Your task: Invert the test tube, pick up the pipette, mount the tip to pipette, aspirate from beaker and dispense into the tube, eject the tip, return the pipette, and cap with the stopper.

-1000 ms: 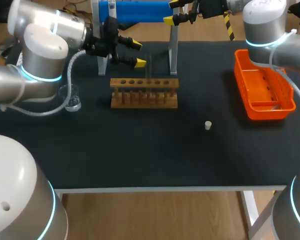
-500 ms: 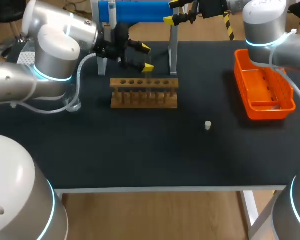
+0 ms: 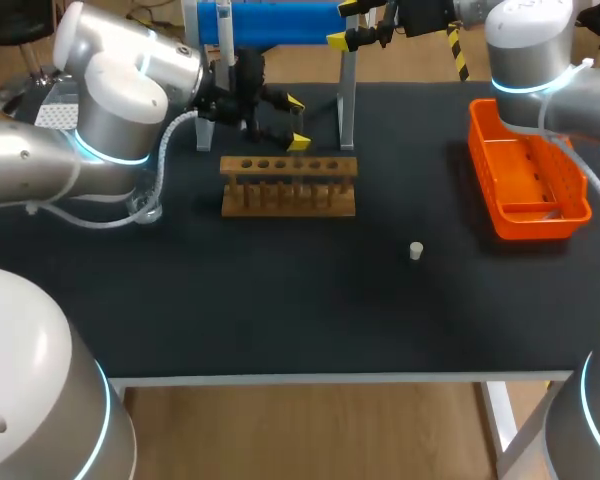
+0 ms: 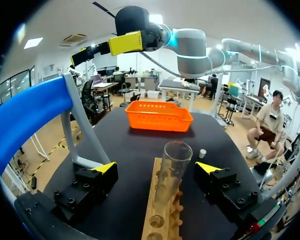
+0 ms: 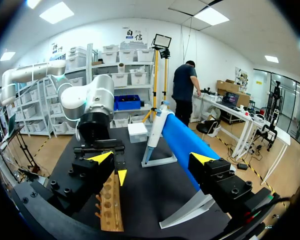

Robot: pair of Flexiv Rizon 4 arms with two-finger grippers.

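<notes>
The left gripper stands wide open around the test tube, which is upright in the wooden rack, between its fingers and apparently touching neither.

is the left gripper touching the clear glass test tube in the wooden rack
Apart. Left wrist view: the clear glass test tube stands between the open fingers of the left gripper, gap on each side.

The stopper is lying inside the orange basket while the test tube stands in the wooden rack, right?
Not quite: the head view shows the stopper on the table, outside the orange basket. The test tube does stand in the wooden rack.
</notes>
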